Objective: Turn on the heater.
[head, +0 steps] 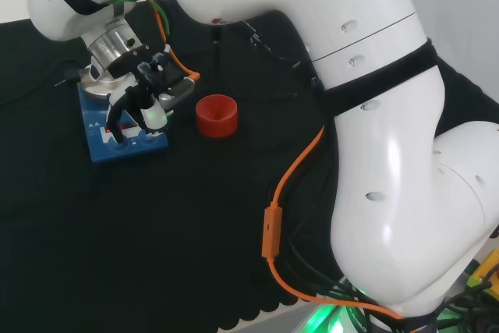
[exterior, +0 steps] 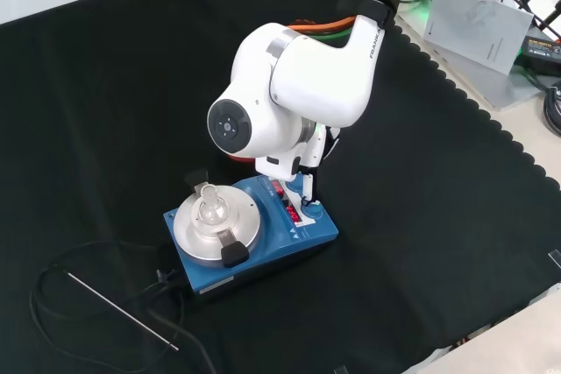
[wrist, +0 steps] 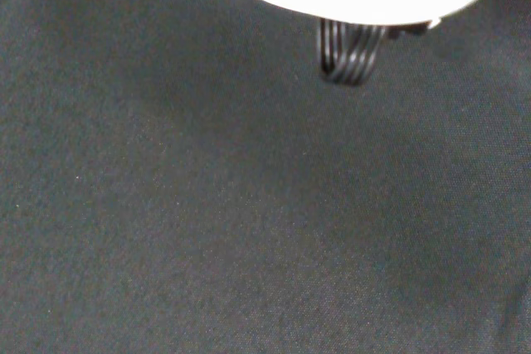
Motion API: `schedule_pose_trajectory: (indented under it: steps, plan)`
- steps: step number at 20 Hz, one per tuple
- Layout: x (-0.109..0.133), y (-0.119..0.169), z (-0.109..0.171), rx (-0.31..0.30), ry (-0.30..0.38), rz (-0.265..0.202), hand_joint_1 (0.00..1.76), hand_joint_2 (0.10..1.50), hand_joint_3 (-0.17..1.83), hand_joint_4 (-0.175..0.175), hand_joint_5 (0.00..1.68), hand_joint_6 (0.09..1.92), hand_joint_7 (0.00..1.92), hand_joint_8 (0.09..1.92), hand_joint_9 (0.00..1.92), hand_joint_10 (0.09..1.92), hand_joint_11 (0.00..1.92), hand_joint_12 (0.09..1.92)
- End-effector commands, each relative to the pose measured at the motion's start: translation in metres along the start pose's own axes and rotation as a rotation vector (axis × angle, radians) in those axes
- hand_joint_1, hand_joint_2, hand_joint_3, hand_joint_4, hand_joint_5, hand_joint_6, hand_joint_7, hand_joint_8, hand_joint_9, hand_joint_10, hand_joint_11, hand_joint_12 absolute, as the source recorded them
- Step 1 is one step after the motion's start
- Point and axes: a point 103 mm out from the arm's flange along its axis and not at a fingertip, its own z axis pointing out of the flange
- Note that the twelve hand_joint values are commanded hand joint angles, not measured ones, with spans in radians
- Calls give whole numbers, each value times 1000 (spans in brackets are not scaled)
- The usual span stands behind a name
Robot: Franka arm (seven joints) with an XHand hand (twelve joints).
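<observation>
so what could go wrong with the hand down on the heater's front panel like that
1. The hand reaches the blue heater at its control panel; a finger could land beside the intended control.
2. A small glass flask sits on the round plate; a jolt to the heater might tip it.
3. The red ribbed ring stands close beside the hand and could get knocked.

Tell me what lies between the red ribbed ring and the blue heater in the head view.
Nothing on the cloth: between the red ribbed ring and the blue heater the head view shows bare black cloth, with the hand hanging over the heater's near edge.
</observation>
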Motion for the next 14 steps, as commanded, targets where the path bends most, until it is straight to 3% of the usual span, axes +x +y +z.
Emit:
schedule_pose_trajectory:
  steps: [1,14]
  plan:
    - [1,-1,-1,0,-3,0,1511,585,1219,2,304,786,1703,1920,1908,1667,1673,1256]
    - [1,-6,-6,-10,-11,4,1512,584,1220,1,267,750,1703,1920,1910,1665,1674,1256]
